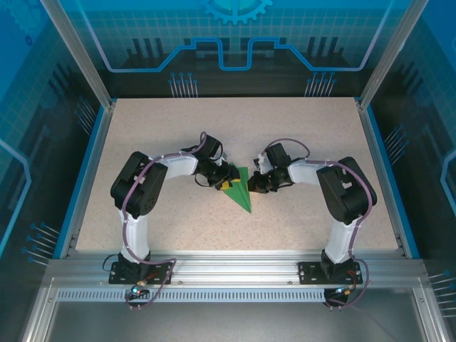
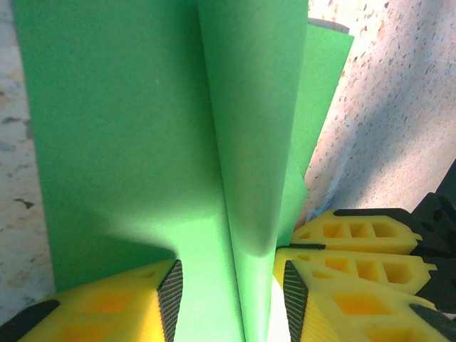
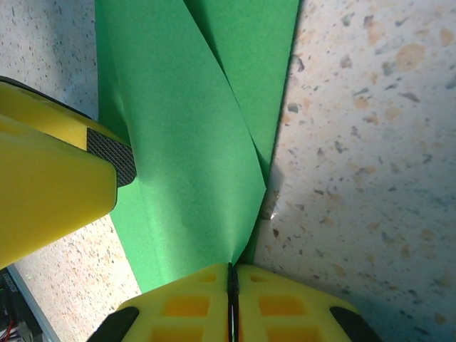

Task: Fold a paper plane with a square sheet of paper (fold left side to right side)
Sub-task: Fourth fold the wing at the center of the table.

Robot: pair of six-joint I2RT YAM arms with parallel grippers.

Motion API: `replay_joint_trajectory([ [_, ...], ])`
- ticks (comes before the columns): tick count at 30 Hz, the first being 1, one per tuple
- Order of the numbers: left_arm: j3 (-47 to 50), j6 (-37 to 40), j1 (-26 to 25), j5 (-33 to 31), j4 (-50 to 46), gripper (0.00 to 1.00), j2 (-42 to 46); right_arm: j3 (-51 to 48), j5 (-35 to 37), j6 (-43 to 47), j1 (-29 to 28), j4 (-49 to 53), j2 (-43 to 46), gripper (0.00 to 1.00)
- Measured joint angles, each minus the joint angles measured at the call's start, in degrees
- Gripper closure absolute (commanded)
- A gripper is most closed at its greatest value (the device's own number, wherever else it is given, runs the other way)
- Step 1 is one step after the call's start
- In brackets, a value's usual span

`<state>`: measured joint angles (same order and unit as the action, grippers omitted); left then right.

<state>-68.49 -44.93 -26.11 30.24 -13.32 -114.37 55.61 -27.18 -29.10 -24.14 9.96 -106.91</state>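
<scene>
The bright green sheet of paper lies mid-table, folded into a narrow shape with its point toward the near right. My left gripper is at its left side and my right gripper at its right. In the left wrist view the paper has a raised fold running between the open jaws of the left gripper, with the pads apart on either side. In the right wrist view the right gripper is shut on a lifted flap of the paper. The left gripper's yellow finger rests on the paper's left part.
The speckled beige table has a blue raised rim on its sides and an aluminium rail at the near edge. Both arm bases are bolted there. The right gripper's yellow fingers sit close to the left gripper.
</scene>
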Motion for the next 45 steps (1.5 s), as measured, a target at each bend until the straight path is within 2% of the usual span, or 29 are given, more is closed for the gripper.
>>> replay_joint_trajectory([
  [8,-0.6,0.6,0.0,-0.2,-1.3,0.51,0.0,0.8,0.9,0.7,-0.6,1.2,-0.3,0.9],
  [15,-1.6,3.3,0.0,-3.1,-7.0,0.49,2.3,1.9,1.5,0.9,-1.1,2.6,-0.9,0.9],
  [17,-2.0,3.7,0.0,-3.6,-8.4,0.54,3.4,2.2,1.5,0.9,-1.1,3.1,-1.0,0.9],
  [22,-4.1,5.0,0.0,-3.1,-8.9,0.83,4.2,2.9,1.9,0.9,-1.3,4.1,-1.2,0.9],
  [26,-6.1,5.3,-0.3,-1.5,-8.4,0.93,3.1,3.2,2.4,0.9,-1.4,4.8,-1.3,0.9],
  [35,-9.6,5.9,-1.6,0.7,-7.4,0.98,-3.6,3.4,2.8,1.1,-1.7,5.1,-1.3,0.9],
  [45,-9.6,6.6,-1.6,0.3,-7.5,1.0,-4.6,4.1,3.2,1.7,-1.7,6.1,-1.5,0.91],
])
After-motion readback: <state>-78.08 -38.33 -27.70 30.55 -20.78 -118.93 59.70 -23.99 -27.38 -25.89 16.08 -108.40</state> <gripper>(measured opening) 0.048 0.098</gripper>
